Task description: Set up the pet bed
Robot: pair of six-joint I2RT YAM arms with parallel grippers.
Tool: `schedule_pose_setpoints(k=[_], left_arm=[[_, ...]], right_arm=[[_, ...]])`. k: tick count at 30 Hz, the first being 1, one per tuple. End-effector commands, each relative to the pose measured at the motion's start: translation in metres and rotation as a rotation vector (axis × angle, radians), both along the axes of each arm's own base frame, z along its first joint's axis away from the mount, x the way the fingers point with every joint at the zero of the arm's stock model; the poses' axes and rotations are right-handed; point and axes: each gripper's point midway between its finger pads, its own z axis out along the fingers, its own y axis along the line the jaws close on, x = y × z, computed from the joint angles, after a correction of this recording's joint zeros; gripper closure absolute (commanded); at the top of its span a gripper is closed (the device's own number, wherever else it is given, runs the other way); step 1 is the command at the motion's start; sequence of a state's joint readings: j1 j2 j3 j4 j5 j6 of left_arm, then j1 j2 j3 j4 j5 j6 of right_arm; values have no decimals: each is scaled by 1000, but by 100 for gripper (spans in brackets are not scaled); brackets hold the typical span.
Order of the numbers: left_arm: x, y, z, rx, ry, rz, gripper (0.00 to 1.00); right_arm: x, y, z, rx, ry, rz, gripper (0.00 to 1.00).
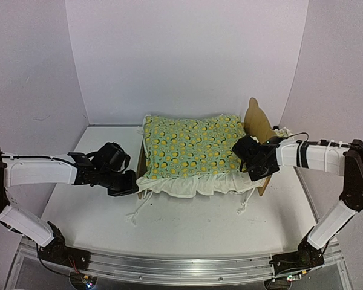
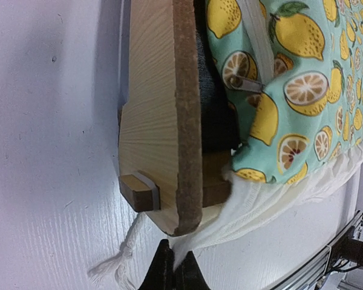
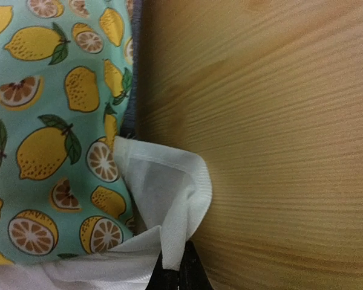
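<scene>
Bed, count: one pet bed [image 1: 258, 118] is seen at the centre of the top view, on the white table [image 1: 187, 238]. Its tall curved headboard stands at the right end.
Bed, close views: pale wood [image 2: 154, 121] fills the upper middle of the left wrist view. The same wood [image 3: 278, 121] fills the right half of the right wrist view.
Mattress, count: one. Only a dark strip [image 2: 216, 115] is seen between wood and cloth, and a grey-blue sliver [image 3: 133, 90] at the upper middle of the right wrist view.
Blanket, count: one lemon-print blanket [image 1: 190, 145] is spread over the bed. Its white frill hangs over the near rail.
Blanket, close views: the print [image 2: 302, 90] is seen at the upper right, and the print [image 3: 48, 151] again across the left half.
Cords, count: at least two white cords [image 1: 136, 212] are seen trailing on the table below the frill. One knotted end [image 2: 118, 263] is seen at the lower left.
Arms, count: two.
Left gripper [image 1: 132, 187]: placed at the bed's left near corner. The jaws [image 2: 174, 269] are pressed together, and the frill is drawn to a point at the tips, apparently pinched.
Right gripper [image 1: 258, 171]: placed at the headboard end, on the near side. The jaws [image 3: 172, 273] are closed on a fold of the white frill, just beside the wood.
Pale bundle, count: one pale bundle [image 1: 282, 130] is seen beyond the headboard, too small to be identified.
</scene>
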State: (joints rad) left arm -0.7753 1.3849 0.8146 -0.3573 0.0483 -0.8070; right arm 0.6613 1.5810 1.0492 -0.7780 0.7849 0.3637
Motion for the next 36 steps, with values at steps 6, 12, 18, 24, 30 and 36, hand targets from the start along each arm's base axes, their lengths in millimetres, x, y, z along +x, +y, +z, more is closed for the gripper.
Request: schedule_pose_setpoints(k=[6,12,18,24,30,36], left_arm=[[1,18,-14,58,-34,38,100],[-5,10,-4,5,-71,-36,100],[-7,0,29,-80,-155,-108,100],[-4,-13,70,-153,-270,-186,100],[5,4,82,-86,-303,-110,100],[-2,9,126,-198,-430,-104,100]], right_arm=[[2,-51,4,-262,-91,-185,100],[11,-7,-3,10,0,-8,86],[11,25,35,174,-5,173,82],[14,6,26,45,-10,132,100],[15,-25,28,-56,-82,0,100],[14,-33,22,-65,-63,-16,100]])
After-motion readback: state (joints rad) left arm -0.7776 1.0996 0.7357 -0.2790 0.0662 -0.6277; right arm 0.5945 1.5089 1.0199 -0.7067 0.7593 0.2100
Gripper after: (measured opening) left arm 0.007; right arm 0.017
